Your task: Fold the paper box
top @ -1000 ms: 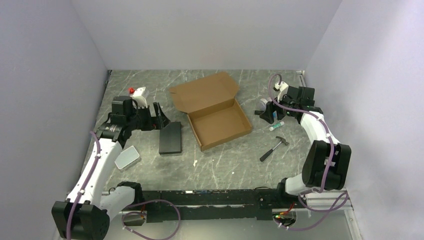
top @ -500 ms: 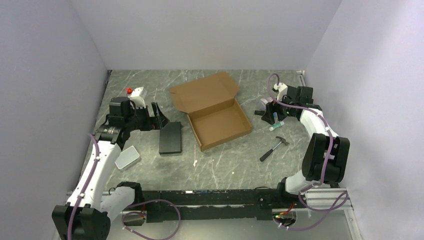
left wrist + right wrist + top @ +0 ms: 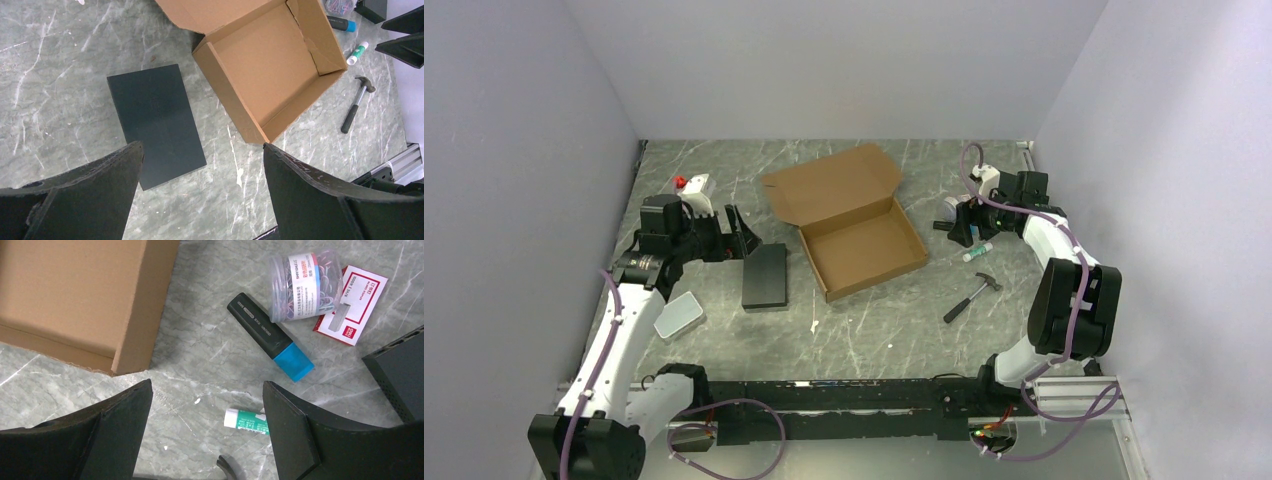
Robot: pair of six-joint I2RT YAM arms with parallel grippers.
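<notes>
The paper box [image 3: 864, 245] is brown cardboard and lies mid-table with its walls up and its lid [image 3: 829, 183] laid flat open toward the back. The left wrist view shows its empty inside [image 3: 272, 65]; the right wrist view shows one corner [image 3: 75, 295]. My left gripper [image 3: 742, 235] hangs open left of the box, above a black block, with nothing between its fingers [image 3: 202, 147]. My right gripper [image 3: 964, 228] is open to the right of the box, over small stationery, also empty [image 3: 207, 385].
A black block [image 3: 765, 277] lies left of the box, a grey tin [image 3: 679, 315] further left. Right of the box are a hammer [image 3: 971, 297], a glue stick [image 3: 245, 421], a blue-capped highlighter [image 3: 270, 337], a clip jar [image 3: 302, 285] and a staples box [image 3: 351, 305].
The right arm's gripper has come down slightly. The left gripper has hardly moved. The box has not moved.
</notes>
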